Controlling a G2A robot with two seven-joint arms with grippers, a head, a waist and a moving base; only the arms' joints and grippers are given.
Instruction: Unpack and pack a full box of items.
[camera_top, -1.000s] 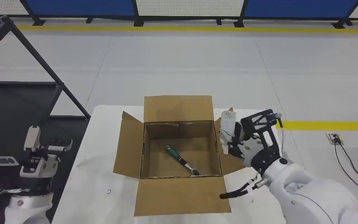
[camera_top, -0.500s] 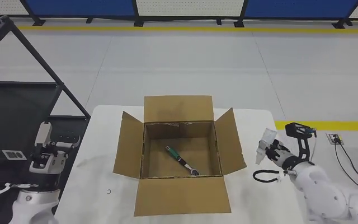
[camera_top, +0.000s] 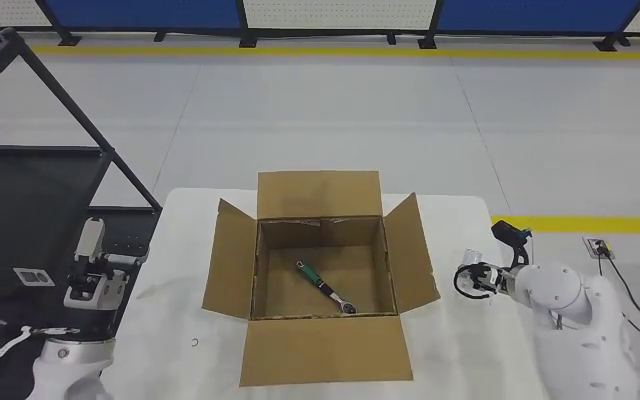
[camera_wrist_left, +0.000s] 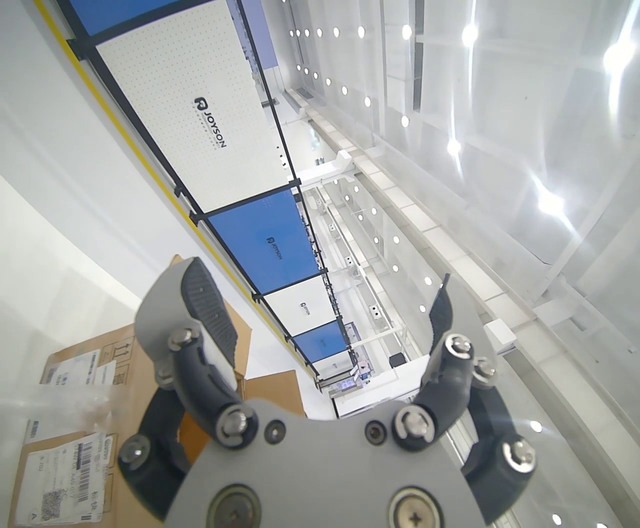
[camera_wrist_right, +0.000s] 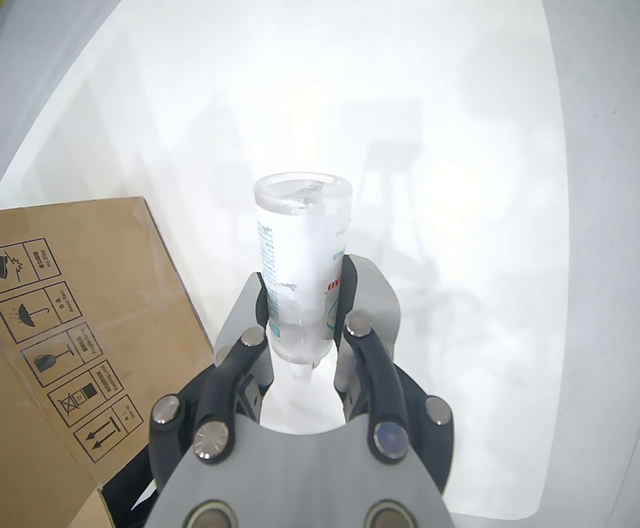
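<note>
The box (camera_top: 320, 192) is sitting open in the middle of the worktop (camera_top: 170, 310) with all four flaps folded outward. A green-handled ratchet wrench (camera_top: 325, 286) is lying diagonally on the box's floor, apart from every wall.

Just beyond the box's right flap, the right fingers (camera_wrist_right: 372, 305) are clamping a clear bottle (camera_wrist_right: 300, 250) with a white label. They are gripping it near its neck end, and its flat base is pointing away from the wrist. The bottle is staying clear of the flap's corner and is not touching the cardboard. I cannot tell whether it is touching the worktop. On the bottle's side away from the box, the right arm is reaching in over the worktop's rounded edge.

To the left of the box, out by the worktop's left edge, the left fingers (camera_wrist_left: 202, 300) are standing spread wide, holding nothing and pointing up toward the ceiling. A broad strip of bare worktop is lying between them and the box's left flap. Behind the box, the back flap is standing close to the worktop's far edge.
</note>
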